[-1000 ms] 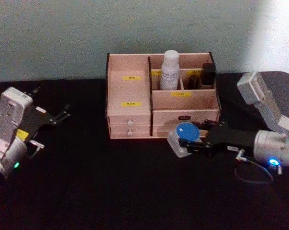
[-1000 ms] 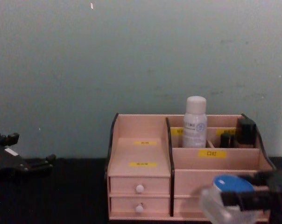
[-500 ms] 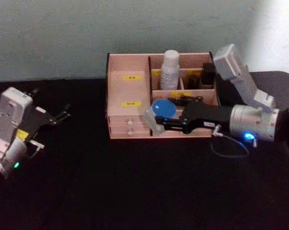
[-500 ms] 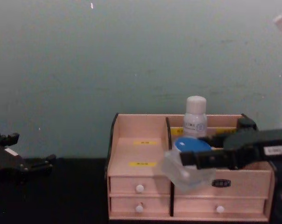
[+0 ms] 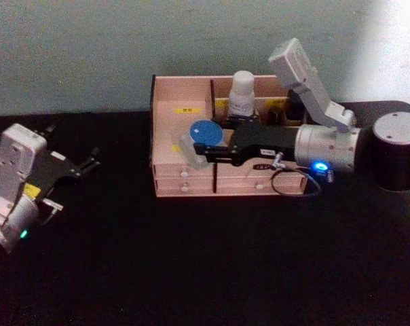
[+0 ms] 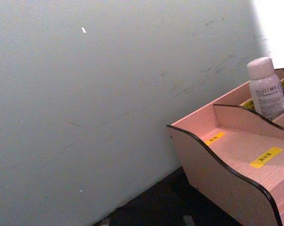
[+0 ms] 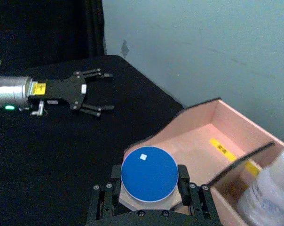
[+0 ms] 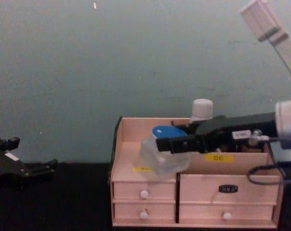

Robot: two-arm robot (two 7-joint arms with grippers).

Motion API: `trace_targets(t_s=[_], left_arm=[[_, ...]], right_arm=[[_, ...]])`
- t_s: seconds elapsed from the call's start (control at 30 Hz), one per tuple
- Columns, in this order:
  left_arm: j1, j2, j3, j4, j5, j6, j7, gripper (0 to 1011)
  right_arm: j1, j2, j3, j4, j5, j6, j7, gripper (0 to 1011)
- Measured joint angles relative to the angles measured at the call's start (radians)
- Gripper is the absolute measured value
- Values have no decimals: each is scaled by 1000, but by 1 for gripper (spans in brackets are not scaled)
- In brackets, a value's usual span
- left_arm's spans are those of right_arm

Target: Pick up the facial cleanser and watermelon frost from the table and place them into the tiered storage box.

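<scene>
Pale wood fills my 12 o'clock. One tiered storage box (image 5: pixel 165 92) sits close against the grey-green wall (image 5: pixel 89 47), with its black side edges at 9 and 3 o'clock. The black table (image 5: pixel 191 272) runs open from the drawer fronts toward me at 6 o'clock.

My right gripper (image 7: pixel 149 186) reaches in from 3 o'clock across the box's right half. Its jaws are clamped on one blue-lidded clear jar (image 5: pixel 206 131). The jar hangs tilted over the left stepped bay, just at 9 o'clock of the black middle partition (image 8: pixel 174 132). I cannot tell whether its base touches the step.

One white bottle (image 5: pixel 241 95) stands upright in a rear compartment, at 12 o'clock of the right arm and near it. My left gripper (image 7: pixel 109 91) waits out at 9 o'clock, well apart from the box, with its fingers spread wide around nothing.

I count two yellow labels (image 6: pixel 265 157) on the left steps and three white knobs (image 8: pixel 144 194) on the drawer fronts.
</scene>
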Motion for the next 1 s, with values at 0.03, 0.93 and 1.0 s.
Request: trace_targets(t_s=[0.03, 0.93, 1.0], left_arm=[[0, 0, 0, 0, 0, 0, 0, 1001], [0, 0, 0, 0, 0, 0, 0, 1001], [0, 0, 0, 0, 0, 0, 0, 1001]], right_arm=[[7, -6, -3, 9, -1, -2, 2, 715], [183, -173, -44, 314, -42, -10, 14, 715], [188, -179, -45, 327, -46, -7, 13, 715]])
